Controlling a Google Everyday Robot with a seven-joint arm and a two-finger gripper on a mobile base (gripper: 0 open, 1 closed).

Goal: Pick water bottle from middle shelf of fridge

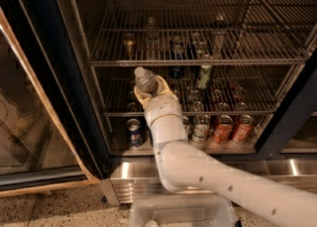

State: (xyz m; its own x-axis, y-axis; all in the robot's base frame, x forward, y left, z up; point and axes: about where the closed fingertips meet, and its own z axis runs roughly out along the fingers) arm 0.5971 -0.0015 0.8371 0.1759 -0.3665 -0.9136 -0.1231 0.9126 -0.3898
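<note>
My gripper [147,88] is shut on the water bottle [144,79], a small clear bottle with a pale cap that stands upright between the yellowish fingers. It is held in front of the open fridge [74,72], just below the front rail of the upper wire rack [223,62] and above the rail of the middle shelf [223,113]. The white arm comes up from the lower right and hides part of the shelf behind it.
A green-and-white bottle [204,76] stands right of the gripper. The upper rack holds a dark-capped bottle [218,33], another clear bottle [150,28] and cans. The floor carries a blue can [133,132] and orange cans [233,129]. The glass door [29,122] is open at left. A clear bin [183,213] sits below.
</note>
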